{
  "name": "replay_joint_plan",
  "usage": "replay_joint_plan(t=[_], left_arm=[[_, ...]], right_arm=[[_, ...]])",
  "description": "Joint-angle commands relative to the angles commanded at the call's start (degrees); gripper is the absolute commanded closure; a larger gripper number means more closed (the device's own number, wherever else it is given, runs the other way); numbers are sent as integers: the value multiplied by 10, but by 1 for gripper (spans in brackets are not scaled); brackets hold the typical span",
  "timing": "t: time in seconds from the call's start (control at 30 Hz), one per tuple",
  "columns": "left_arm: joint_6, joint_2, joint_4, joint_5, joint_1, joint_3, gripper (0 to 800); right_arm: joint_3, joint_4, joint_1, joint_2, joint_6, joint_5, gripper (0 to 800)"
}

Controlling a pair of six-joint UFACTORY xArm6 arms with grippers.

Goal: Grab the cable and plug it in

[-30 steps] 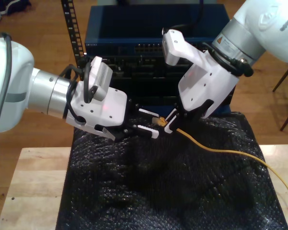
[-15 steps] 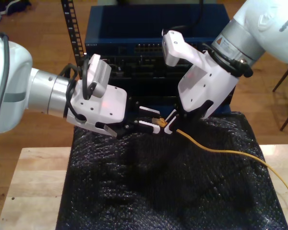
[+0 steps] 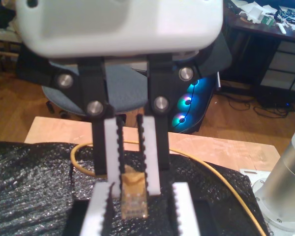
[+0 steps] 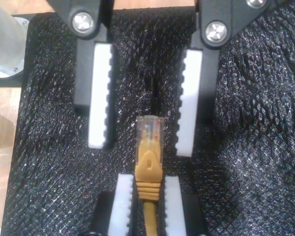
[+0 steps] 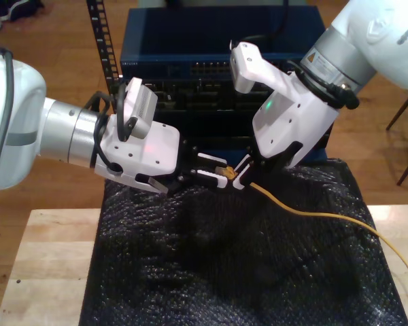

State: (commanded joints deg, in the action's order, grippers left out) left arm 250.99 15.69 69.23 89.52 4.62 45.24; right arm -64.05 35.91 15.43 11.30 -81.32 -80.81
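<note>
We see the cable (image 5: pixel 313 216) sheathed in smooth yellow-orange plastic, its plug (image 4: pixel 149 131) clear and glossy above a ribbed, matt orange boot (image 4: pixel 148 174). The black sheet (image 5: pixel 245 272) under it is a crinkled, bubbly plastic with a glinting sheen, lying on a pale, matt wooden table (image 5: pixel 44 265). Our arms' gripper housings (image 5: pixel 139 153) are smooth white plastic; the fingers (image 4: pixel 99 96) carry white toothed pads on matt black links with shiny metal screws (image 4: pixel 216 30).
</note>
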Motion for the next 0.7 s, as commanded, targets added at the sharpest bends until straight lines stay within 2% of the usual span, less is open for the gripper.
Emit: replay_joint_plan(t=[0.13, 0.2, 0.27, 0.43, 0.53, 0.57, 0.67, 0.7], left_arm=[[9, -1, 0, -2, 0, -1, 616], [14, -1, -1, -6, 4, -1, 717], [14, -1, 0, -15, 16, -3, 757], [14, -8, 2, -19, 22, -4, 784], [15, -8, 4, -18, 22, -4, 793], [14, -8, 5, -18, 22, -4, 794], [15, -8, 5, -17, 22, -4, 797], [15, -8, 5, -17, 22, -4, 797]], right_arm=[[0, 0, 0, 0, 0, 0, 791], [1, 0, 0, 0, 0, 0, 789], [1, 0, 0, 0, 0, -1, 787], [0, 1, 0, 1, 0, -1, 777], [1, 1, 1, 1, 0, -1, 730], [1, 2, 1, 1, -1, -2, 670], [2, 1, 2, -3, -3, -4, 259], [2, 1, 2, -3, -3, -4, 186]])
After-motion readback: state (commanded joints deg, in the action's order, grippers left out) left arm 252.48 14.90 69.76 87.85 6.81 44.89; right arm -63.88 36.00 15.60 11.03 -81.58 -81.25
